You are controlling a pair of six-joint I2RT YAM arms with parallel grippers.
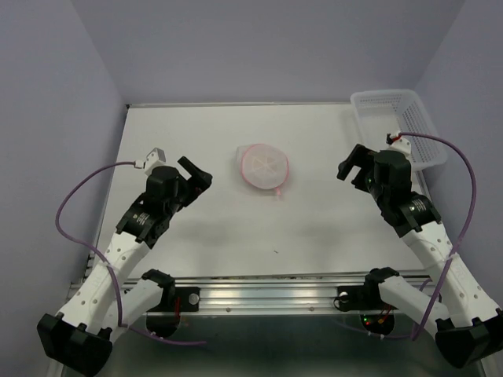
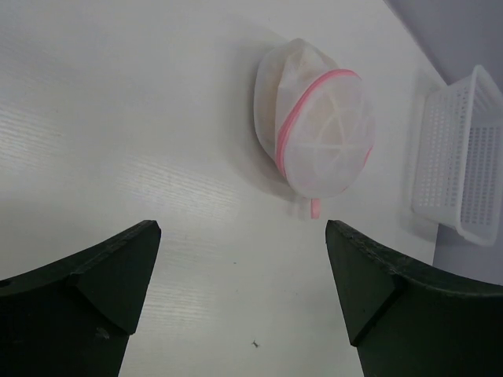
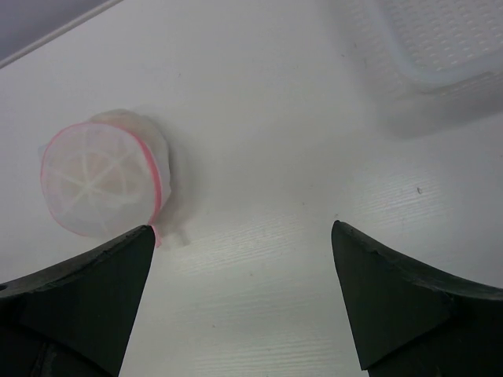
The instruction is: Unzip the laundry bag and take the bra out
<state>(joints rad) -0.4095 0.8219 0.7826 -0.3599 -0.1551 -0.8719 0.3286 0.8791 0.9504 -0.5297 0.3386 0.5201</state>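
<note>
Left tool [image 2: 243, 228] spread, zipped laundry bag [image 2: 322, 133], basket [image 2: 460, 157]

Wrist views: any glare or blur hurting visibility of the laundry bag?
Left wrist: laundry bag sharp, faint shadow beside it, mild banded sheen on the table. Right wrist: bag slightly soft and washed out, basket blurred and dim. Top external: even light, bag clear.
</note>
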